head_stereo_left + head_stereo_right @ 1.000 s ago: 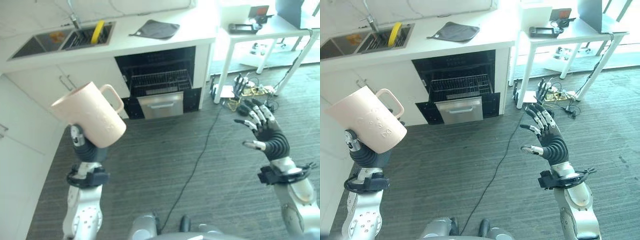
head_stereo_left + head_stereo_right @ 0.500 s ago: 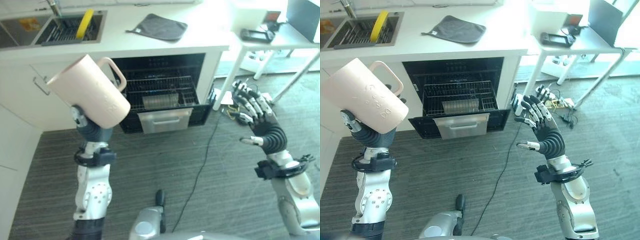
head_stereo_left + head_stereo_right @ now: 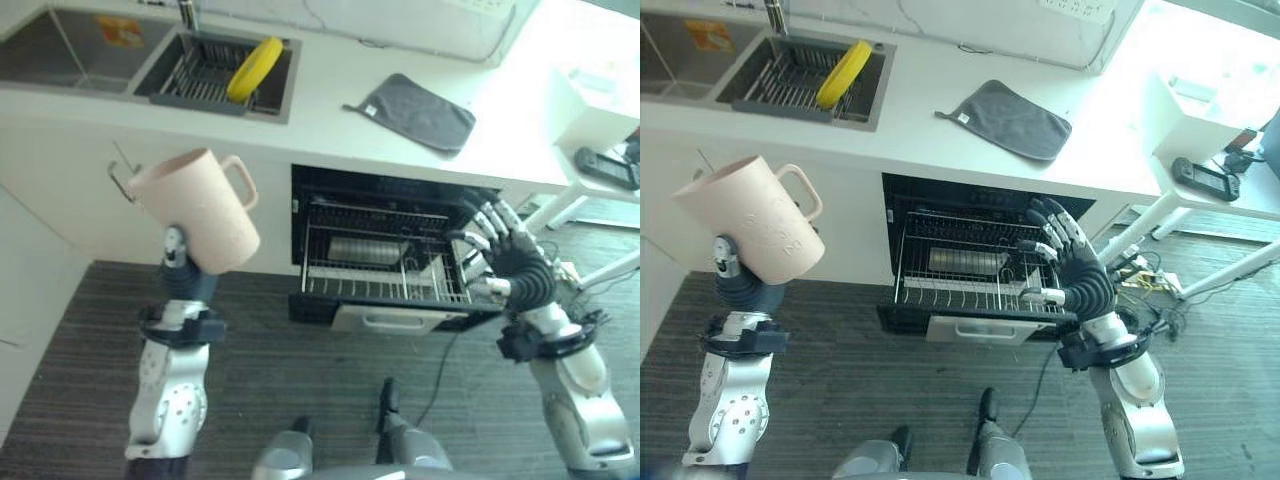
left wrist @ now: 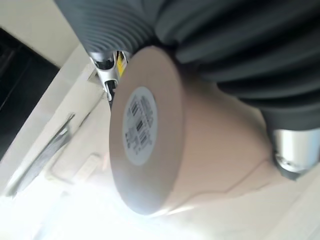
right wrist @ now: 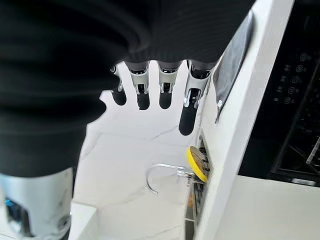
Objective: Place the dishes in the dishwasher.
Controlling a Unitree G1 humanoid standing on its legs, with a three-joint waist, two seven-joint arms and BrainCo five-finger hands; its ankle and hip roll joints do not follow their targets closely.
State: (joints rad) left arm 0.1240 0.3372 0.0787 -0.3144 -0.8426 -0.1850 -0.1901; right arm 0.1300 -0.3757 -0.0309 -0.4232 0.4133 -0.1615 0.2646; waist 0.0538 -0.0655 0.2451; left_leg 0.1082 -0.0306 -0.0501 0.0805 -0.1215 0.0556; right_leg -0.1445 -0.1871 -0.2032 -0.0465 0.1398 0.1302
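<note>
My left hand (image 3: 186,284) holds a large pale pink mug (image 3: 198,210) up at the left, tilted, handle towards the dishwasher; its labelled base (image 4: 141,126) faces the left wrist view. The dishwasher (image 3: 395,200) under the counter stands open, its wire rack (image 3: 385,275) pulled out with no dishes in it. Straight, spread fingers mark my right hand (image 3: 512,268) as open, raised just before the rack's right end and holding nothing.
A yellow dish (image 3: 254,68) leans in the sink's drying rack (image 3: 205,75) on the white counter (image 3: 330,125). A grey cloth (image 3: 422,110) lies above the dishwasher. A white side table (image 3: 600,185) stands at the right. Dark floor lies before the cabinets.
The whole picture has shifted: the camera has come closer to the dishwasher. My right hand now shows before the rack. The mug stays raised in my left hand.
</note>
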